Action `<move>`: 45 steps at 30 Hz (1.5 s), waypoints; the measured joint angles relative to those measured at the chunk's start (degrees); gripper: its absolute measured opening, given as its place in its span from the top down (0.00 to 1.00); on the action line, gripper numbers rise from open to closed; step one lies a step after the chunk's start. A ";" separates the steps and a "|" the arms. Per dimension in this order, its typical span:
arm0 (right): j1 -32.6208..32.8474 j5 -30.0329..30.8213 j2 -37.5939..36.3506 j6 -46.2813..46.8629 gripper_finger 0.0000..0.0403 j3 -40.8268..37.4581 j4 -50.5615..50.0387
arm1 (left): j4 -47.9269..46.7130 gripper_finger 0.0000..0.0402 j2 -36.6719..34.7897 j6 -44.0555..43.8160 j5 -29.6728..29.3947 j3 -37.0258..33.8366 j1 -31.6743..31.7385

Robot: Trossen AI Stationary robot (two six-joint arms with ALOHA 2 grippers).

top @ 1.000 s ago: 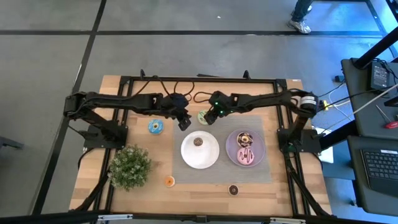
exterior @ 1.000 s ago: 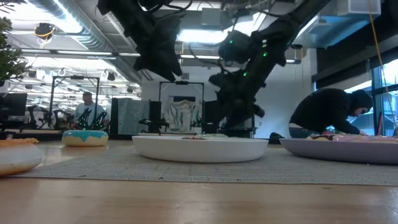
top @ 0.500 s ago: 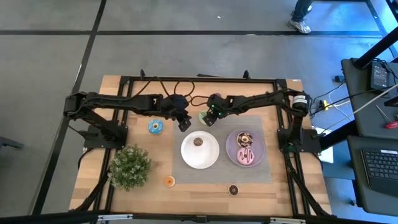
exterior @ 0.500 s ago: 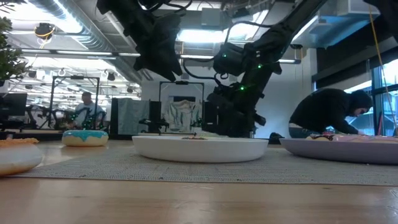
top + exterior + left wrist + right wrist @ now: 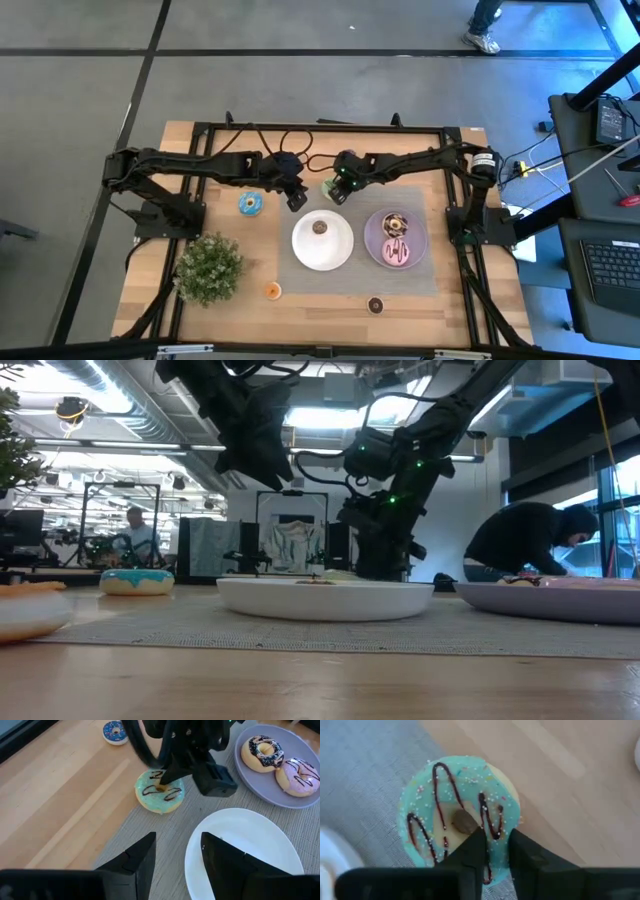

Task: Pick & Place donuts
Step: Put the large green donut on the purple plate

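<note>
Right under the right hand (image 5: 161,784) sits the green donut (image 5: 160,796), half on the mat edge, half on bare table (image 5: 60,795). Fingers are narrowed onto one side of the ring, one tip in the hole, one outside; looks pinched, not lifted yet. Risk: thin bite on a rounded rim, so donut may tilt or slip out on the way up. Left hand (image 5: 177,852) hangs nearby, half open, holding nothing, close enough to bump.

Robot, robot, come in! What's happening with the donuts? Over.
Right end effector down on green donut, fingers pinching its ring. Left end effector open, hovering by white plate. Nothing in the way.
</note>
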 joint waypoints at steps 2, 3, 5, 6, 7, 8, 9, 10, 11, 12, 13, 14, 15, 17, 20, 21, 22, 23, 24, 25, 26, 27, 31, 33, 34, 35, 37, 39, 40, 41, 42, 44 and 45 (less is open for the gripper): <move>0.00 -0.67 -0.93 -0.27 0.85 -0.01 -1.29 | -0.08 0.63 0.00 0.02 -0.02 0.00 0.00; 0.02 -0.68 -1.69 -0.30 0.86 -0.03 -2.58 | -0.08 0.63 0.00 0.04 0.00 0.00 0.00; 0.07 -0.74 -3.24 -0.32 0.87 -0.07 -4.37 | -0.08 0.63 0.00 0.55 -0.02 0.00 0.00; 0.07 -0.78 -4.14 -0.34 0.87 -0.07 -5.58 | -0.08 0.63 0.00 0.92 -0.02 -0.02 0.00; 0.07 -0.83 -5.11 -0.41 0.87 -0.07 -6.87 | -0.07 0.63 0.00 1.30 -0.07 -0.02 0.00; 0.07 -0.87 -6.23 -0.51 0.87 -0.07 -8.11 | -0.08 0.63 0.00 1.62 -0.07 -0.02 0.00; 0.07 -0.89 -7.54 -0.53 0.87 -0.07 -9.73 | -0.09 0.63 0.00 1.90 -0.07 -0.02 0.00; 0.09 -0.91 -8.82 -0.82 0.87 -0.07 -11.41 | -0.08 0.63 0.00 1.98 -0.10 -0.02 0.01; 0.07 -1.08 -10.28 -1.45 0.87 -0.04 -13.40 | -0.08 0.62 0.00 2.01 -0.15 -0.02 0.07; 0.11 -1.59 -11.81 -1.81 0.87 -0.04 -16.42 | -0.10 0.62 0.00 2.01 -0.17 -0.02 0.09; 0.28 -1.94 -13.29 -1.97 0.87 -0.04 -19.85 | -0.08 0.62 0.00 2.01 -0.19 -0.02 0.11; 0.49 -2.17 -14.83 -2.07 0.87 -0.07 -22.89 | -0.08 0.62 0.00 2.01 -0.20 -0.02 0.11; 0.81 -2.34 -16.49 -2.58 0.87 -0.07 -26.15 | -0.09 0.62 0.00 2.04 -0.20 -0.02 0.11; 1.99 -2.45 -19.79 -2.85 0.87 -0.07 -32.71 | -0.08 0.63 0.02 2.03 -0.20 -0.02 0.11; 4.32 -2.91 -23.70 1.26 0.87 -0.06 -41.00 | -0.06 0.63 0.02 2.59 -0.22 -0.02 0.11; 5.33 -3.16 -24.61 3.19 0.87 -0.07 -43.37 | -0.08 0.63 0.02 2.93 -0.33 -0.02 0.11; 6.49 -3.19 -25.29 5.04 0.87 -0.07 -45.18 | -0.08 0.63 0.02 2.97 -0.46 -0.02 0.11; 7.66 -3.14 -25.74 6.90 0.87 -0.07 -46.28 | -0.06 0.63 0.02 3.05 -0.51 -0.02 0.11; 8.95 -3.16 -25.88 8.46 0.87 -0.07 -46.85 | -0.06 0.63 0.02 3.06 -0.60 -0.02 0.11; 10.28 -3.17 -25.87 9.76 0.87 -0.07 -46.95 | -0.04 0.62 0.02 3.08 -0.75 -0.02 0.11; 11.51 -3.21 -25.81 10.89 0.87 -0.07 -46.77 | -0.04 0.62 0.02 3.08 -1.09 -0.02 0.11; 12.91 -3.26 -25.59 12.18 0.87 -0.07 -46.60 | -0.04 0.62 0.02 3.08 -1.32 -0.02 0.11; 17.66 -3.60 -23.83 16.48 0.87 -0.09 -46.84 | -0.04 0.63 0.02 3.08 -1.51 -0.02 0.11; 19.39 -3.63 -22.98 19.25 0.87 -0.09 -46.82 | -0.05 0.63 0.02 3.08 -1.51 -0.02 0.11; 20.13 -3.61 -22.37 20.52 0.87 -0.09 -46.80 | -0.04 0.63 0.02 3.08 -1.51 -0.02 0.11; 20.71 -3.57 -21.64 21.57 0.87 -0.09 -46.68 | -0.05 0.63 0.02 3.09 -1.51 -0.02 0.11; 21.67 -3.54 -20.08 22.70 0.87 -0.09 -46.23 | -0.04 0.63 0.02 3.61 -1.51 -0.02 0.11; 22.53 -3.53 -17.99 22.84 0.87 -0.09 -45.91 | -0.04 0.62 0.02 4.03 -1.51 -0.02 0.11; 22.87 -3.55 -16.94 22.92 0.87 -0.09 -45.53 | -0.06 0.62 0.02 4.10 -1.51 -0.02 0.11; 23.23 -3.58 -15.98 23.04 0.87 -0.09 -45.06 | -0.06 0.62 0.02 4.08 -1.51 -0.02 0.11; 23.60 -3.58 -15.03 23.53 0.87 -0.09 -44.77 | -0.06 0.62 0.02 4.06 -1.51 -0.02 0.11; 24.14 -3.60 -13.55 24.10 0.87 -0.09 -44.54 | -0.06 0.62 0.02 4.10 -1.51 -0.02 0.11; 24.38 -3.60 -13.06 24.18 0.87 -0.09 -44.14 | -0.06 0.63 0.02 4.10 -1.51 -0.02 0.11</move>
